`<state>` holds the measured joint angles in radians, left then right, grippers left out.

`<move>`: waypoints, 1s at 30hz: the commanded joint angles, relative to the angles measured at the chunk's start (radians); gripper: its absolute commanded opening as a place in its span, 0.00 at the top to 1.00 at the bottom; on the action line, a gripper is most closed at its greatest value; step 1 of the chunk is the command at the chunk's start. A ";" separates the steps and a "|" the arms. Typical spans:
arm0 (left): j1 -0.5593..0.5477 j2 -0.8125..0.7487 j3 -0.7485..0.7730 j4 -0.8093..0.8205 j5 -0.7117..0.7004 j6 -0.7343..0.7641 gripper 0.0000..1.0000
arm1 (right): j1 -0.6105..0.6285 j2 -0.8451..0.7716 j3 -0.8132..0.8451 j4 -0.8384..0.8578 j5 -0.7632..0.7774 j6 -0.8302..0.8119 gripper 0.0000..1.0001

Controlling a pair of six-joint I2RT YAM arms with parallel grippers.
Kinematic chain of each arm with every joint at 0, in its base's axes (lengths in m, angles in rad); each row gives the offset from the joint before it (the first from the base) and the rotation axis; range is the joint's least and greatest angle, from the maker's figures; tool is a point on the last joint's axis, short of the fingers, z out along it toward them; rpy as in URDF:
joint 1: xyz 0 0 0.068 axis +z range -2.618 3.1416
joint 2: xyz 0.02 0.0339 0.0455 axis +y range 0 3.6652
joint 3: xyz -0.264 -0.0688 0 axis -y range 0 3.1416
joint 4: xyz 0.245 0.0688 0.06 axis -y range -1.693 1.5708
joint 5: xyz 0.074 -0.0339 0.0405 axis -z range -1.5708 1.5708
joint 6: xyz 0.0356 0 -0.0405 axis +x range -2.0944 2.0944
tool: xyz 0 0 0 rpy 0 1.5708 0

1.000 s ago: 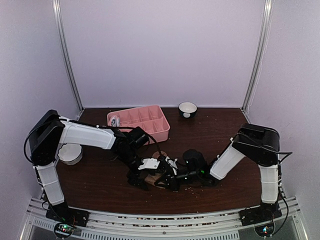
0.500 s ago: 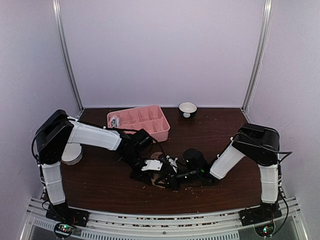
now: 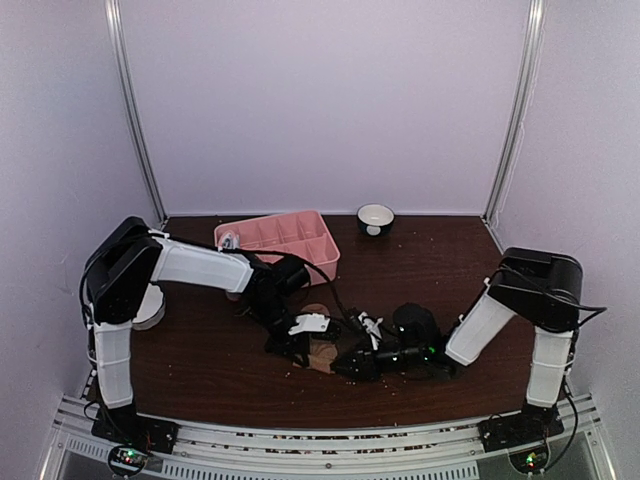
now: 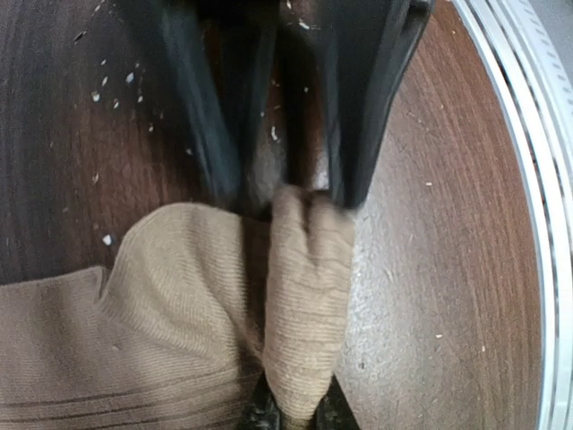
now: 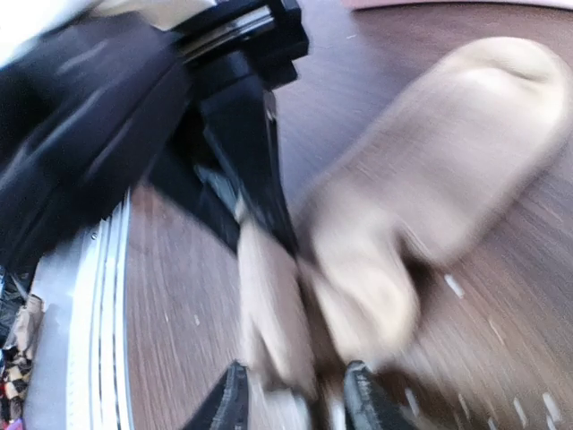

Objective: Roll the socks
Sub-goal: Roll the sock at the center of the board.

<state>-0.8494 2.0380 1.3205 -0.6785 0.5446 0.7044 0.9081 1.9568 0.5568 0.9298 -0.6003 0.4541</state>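
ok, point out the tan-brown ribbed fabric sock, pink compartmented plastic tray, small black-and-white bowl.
tan-brown ribbed fabric sock (image 4: pixel 304 287): left wrist view, pinched fold.
pink compartmented plastic tray (image 3: pixel 328 250): top external view, right rim.
small black-and-white bowl (image 3: pixel 375 214): top external view, white inside.

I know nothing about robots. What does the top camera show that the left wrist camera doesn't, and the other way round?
Only the top view: both whole arms, the left arm and the right arm, plus a pink tray and a bowl at the back of the table.
Only the left wrist view: close detail. You can see the ribbed knit of the sock, with a fold of it pinched in the left gripper.
Both: the tan sock, the left gripper on it, and the dark wooden table.
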 commanded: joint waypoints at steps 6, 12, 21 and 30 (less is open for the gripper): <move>0.052 0.138 0.082 -0.196 0.073 -0.013 1.00 | -0.008 -0.195 -0.226 -0.106 0.388 -0.038 0.00; 0.077 0.184 0.134 -0.286 0.170 -0.010 1.00 | -0.035 -0.314 -0.279 -0.107 0.661 0.104 0.00; 0.119 0.297 0.239 -0.435 0.308 0.026 1.00 | 0.162 -0.359 -0.253 -0.081 0.789 -0.405 0.00; 0.120 0.372 0.297 -0.487 0.318 0.020 1.00 | 0.371 -0.287 -0.072 -0.344 0.827 -0.905 0.13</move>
<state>-0.7273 2.3440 1.6138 -1.1355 0.9329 0.7128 1.2472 1.6203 0.3943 0.7650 0.1825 -0.1867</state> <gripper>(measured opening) 0.068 0.914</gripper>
